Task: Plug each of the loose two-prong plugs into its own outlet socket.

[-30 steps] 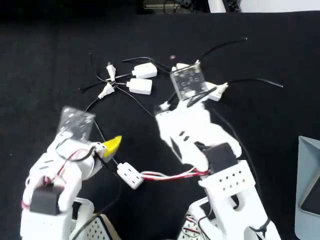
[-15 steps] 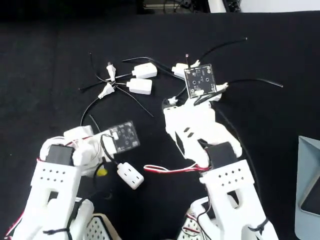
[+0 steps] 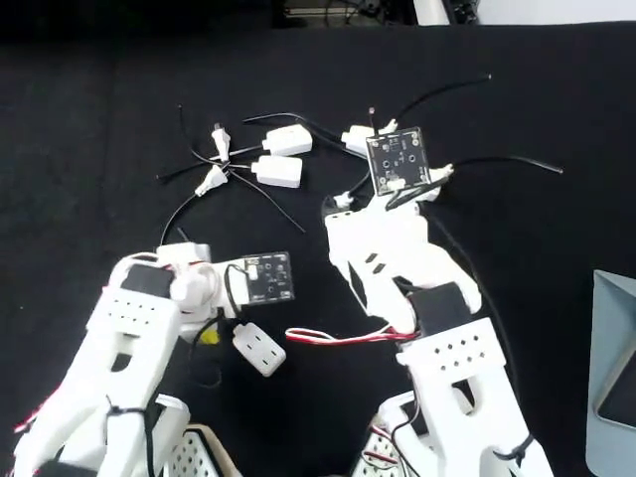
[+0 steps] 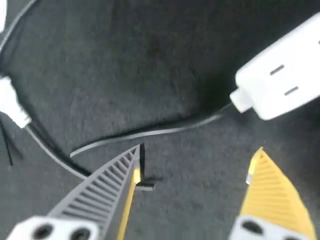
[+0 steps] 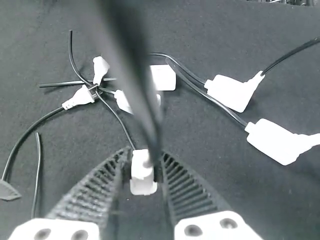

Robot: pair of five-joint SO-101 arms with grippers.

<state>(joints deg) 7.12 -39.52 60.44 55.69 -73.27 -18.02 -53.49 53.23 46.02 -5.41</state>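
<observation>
Black felt-like cloth-covered worktop (image 3: 556,258), pale grey-blue box-like container (image 3: 604,338) at the high view's right edge.

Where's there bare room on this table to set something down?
Bare black cloth lies left of the small white two-prong plugs, and on the right between the thin black cord and the grey bin. The centre is crowded: white outlet sockets, cords, white robot arms.

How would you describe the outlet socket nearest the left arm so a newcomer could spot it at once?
On the black table, look at the near side, between the two white arms. A white outlet socket lies there by the left gripper, its slots facing up. It lies alone, while the other sockets sit farther off among the loose plugs.
</observation>
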